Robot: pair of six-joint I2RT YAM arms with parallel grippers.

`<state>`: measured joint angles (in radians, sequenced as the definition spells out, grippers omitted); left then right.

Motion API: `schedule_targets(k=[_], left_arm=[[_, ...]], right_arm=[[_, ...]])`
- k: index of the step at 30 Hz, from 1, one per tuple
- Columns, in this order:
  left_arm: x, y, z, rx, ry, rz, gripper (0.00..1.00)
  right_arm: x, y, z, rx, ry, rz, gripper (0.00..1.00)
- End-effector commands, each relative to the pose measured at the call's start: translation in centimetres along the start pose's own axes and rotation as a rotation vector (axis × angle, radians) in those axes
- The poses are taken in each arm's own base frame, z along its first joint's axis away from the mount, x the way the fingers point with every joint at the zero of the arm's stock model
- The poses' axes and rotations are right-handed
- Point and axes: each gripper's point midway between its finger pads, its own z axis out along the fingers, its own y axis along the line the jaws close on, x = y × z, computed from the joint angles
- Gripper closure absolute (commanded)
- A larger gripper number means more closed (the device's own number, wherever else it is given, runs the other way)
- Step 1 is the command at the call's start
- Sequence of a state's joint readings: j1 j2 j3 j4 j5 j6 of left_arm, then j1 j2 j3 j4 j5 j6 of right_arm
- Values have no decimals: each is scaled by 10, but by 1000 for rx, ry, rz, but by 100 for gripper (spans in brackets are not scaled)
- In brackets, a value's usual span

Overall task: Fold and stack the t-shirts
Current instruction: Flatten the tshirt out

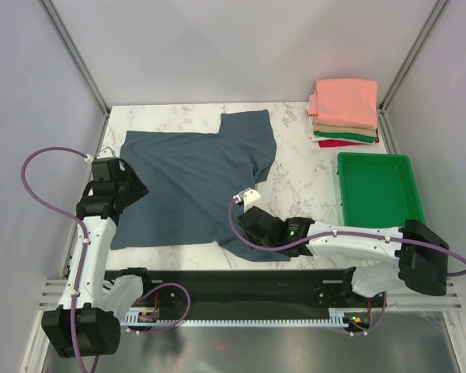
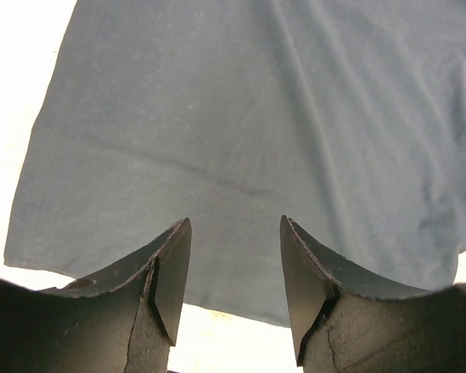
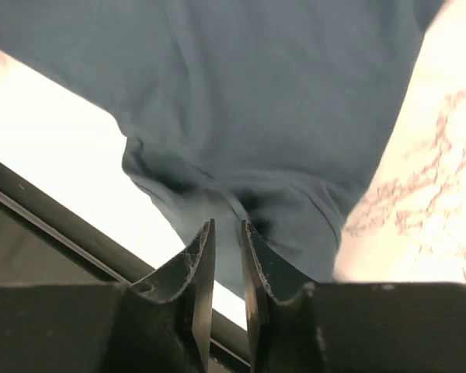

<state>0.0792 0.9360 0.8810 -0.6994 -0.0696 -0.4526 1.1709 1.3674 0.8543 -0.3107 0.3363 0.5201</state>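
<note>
The slate blue-grey t-shirt (image 1: 194, 179) lies spread on the marble table (image 1: 299, 175), its upper right part folded over. My left gripper (image 1: 136, 186) is open at the shirt's left edge; in the left wrist view its jaws (image 2: 234, 233) hover well above the cloth without holding it. My right gripper (image 1: 247, 231) is at the shirt's near right corner, slightly open above bunched cloth (image 3: 279, 101), which shows between its fingers (image 3: 227, 229). A folded stack stands at the back right: salmon-pink (image 1: 344, 102) on top, then tan (image 1: 343, 127), green (image 1: 346, 136) and red (image 1: 346, 143).
A green plastic tray (image 1: 377, 158) sits on the right, just in front of the folded stack. The table's dark front rail (image 3: 54, 225) runs close below the right gripper. Grey walls enclose the back and sides.
</note>
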Motion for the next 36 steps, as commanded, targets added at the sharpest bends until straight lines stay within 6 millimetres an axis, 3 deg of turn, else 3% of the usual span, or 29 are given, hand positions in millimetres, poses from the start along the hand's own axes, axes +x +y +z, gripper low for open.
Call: schedule_targets(k=[1,3,5,6,10,12,21,29,32,36], left_arm=[[-11,2,-1,-11,-54,-17,43],[-10,3,0,-14,-50,-16,43],[-10,3,0,-15,-49,-16,43],[-10,3,-1,-13,-52,-18,43],[-9,2,0,-9,-44,-17,43],[-9,2,0,-6,-45,-16,43],[-8,0,-1,4,-40,-11,44],[-8,-3,-1,19,-38,-9,44],[-9,-3,-1,19,-39,-7,44],[-10,-4,-2,23,-41,-6,44]], right_arm=[[17,-3,-7,-5,19,33,73],[23,-5,-7,-14,18,50,67],[23,-4,-6,-19,11,57,94],[23,-4,-6,-22,6,60,93],[19,2,0,-33,-2,58,39],[15,7,8,-35,0,39,36],[4,15,47,12,4,-51,37],[-1,18,65,-9,1,-79,39],[4,20,69,-17,15,-85,49],[10,19,69,-26,23,-75,70]])
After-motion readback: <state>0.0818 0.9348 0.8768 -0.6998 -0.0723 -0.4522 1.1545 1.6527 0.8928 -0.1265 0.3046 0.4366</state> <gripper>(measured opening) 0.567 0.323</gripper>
